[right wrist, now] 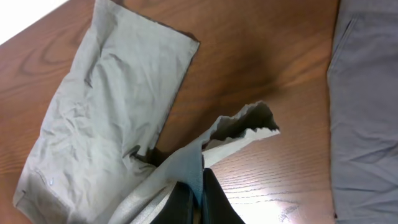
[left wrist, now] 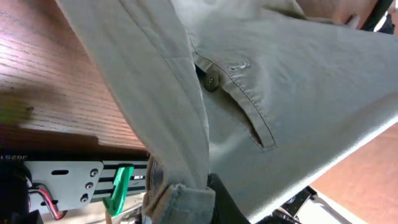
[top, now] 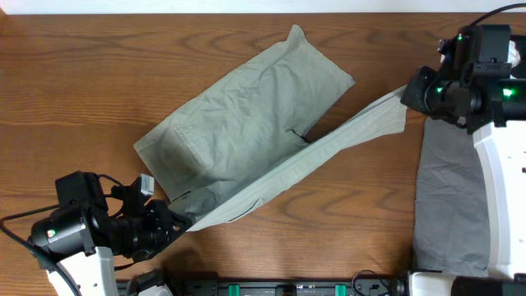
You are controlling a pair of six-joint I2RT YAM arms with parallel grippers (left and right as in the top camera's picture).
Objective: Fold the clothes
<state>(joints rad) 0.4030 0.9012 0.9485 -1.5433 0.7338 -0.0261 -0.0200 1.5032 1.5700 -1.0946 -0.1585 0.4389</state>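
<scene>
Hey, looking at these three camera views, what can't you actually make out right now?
Left tool fingertips: left wrist view, the khaki shorts drape over them.
Right tool grip depth: right wrist view, bottom edge cuts its fingers.
Grey shorts: overhead, the right arm covers one side; right wrist view, frame edge crops them.

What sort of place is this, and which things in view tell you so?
Probably a robotics lab bench, not a home: a wooden table, khaki shorts stretched between the left pincer and right pincer, and a grey garment lying by the right arm.
</scene>
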